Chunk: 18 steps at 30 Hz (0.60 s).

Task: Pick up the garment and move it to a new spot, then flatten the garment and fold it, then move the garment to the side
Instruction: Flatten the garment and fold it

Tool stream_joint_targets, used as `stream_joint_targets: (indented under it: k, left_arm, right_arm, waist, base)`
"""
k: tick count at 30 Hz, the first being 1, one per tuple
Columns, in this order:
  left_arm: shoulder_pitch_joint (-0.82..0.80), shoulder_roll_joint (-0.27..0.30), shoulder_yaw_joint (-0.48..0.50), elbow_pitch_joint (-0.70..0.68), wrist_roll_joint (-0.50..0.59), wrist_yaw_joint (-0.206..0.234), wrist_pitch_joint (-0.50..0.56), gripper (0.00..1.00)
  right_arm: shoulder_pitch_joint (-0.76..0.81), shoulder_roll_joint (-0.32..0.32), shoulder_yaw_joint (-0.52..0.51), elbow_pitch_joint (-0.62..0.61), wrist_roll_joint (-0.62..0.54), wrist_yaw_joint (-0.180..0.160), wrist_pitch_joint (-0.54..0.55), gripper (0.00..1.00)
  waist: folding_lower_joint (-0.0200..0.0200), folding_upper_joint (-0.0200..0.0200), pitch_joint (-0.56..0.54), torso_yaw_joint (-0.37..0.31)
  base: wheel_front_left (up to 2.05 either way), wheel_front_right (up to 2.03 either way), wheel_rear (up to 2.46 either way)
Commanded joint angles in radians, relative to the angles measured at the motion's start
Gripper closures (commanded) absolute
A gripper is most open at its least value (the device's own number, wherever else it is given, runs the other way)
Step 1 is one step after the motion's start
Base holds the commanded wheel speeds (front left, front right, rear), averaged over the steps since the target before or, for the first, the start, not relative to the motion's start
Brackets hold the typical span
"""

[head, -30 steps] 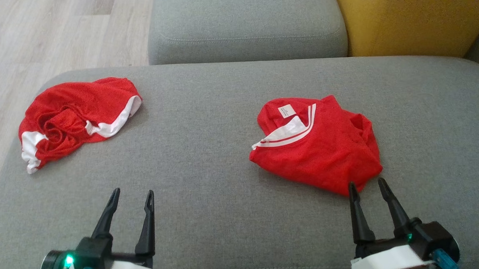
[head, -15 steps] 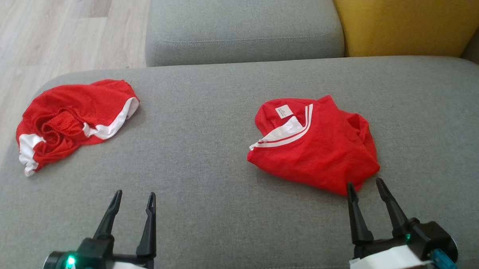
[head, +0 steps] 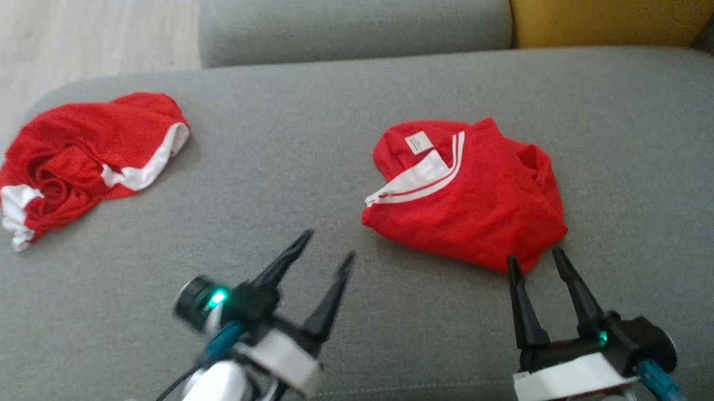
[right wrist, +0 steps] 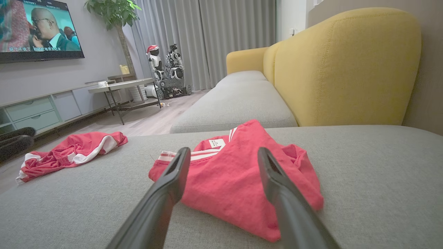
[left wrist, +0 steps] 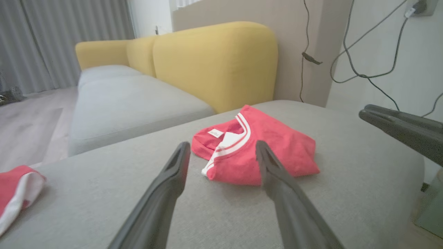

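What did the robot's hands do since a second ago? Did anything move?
The left hand swung forward and right, toward the folded red shirt, open and empty. The camera shifted too. The right hand stayed open by the shirt's near corner; the shirt and the crumpled red garment did not move.

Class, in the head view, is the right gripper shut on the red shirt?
No, the right gripper is open, fingers spread by the red shirt's corner.

Left claw [left wrist: 222, 144] spread, red shirt [left wrist: 290, 152] ahead, grey sofa [left wrist: 346, 193]
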<state>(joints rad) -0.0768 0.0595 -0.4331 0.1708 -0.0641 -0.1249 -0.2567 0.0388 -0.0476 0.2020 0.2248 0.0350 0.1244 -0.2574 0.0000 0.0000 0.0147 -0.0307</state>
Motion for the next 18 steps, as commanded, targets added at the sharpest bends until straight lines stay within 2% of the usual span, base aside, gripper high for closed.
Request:
stream_joint_targets:
  k: [1, 5, 11, 18]
  left_arm:
    - [-0.078, 0.004, 0.002, -0.007, -0.013, -0.004, -0.005, 0.00]
    - [-0.233, 0.036, -0.116, 0.111, -0.059, -0.005, -0.005, 0.00]
    - [-0.389, 0.049, -0.142, 0.252, -0.084, -0.006, -0.005, 0.00]
    - [-0.528, 0.068, -0.239, 0.416, -0.128, -0.006, -0.005, 0.00]
  right_arm:
    - [-0.054, -0.003, 0.033, -0.040, -0.013, 0.006, -0.004, 0.00]
    - [-0.090, -0.003, 0.034, -0.051, -0.015, 0.006, -0.004, 0.00]
    - [-0.130, -0.003, 0.041, -0.068, -0.009, 0.006, -0.004, 0.00]
    - [-0.167, -0.003, 0.038, -0.080, -0.005, 0.006, -0.004, 0.00]
  waist:
    - [0.0000, 0.0000, 0.028, -0.016]
    - [0.0000, 0.0000, 0.086, -0.043]
    - [0.0000, 0.0000, 0.151, -0.083]
    - [0.0000, 0.0000, 0.217, -0.105]
  base:
    - [0.00, 0.00, 0.00]
    - [0.00, 0.00, 0.00]
    - [0.00, 0.00, 0.00]
    - [0.00, 0.00, 0.00]
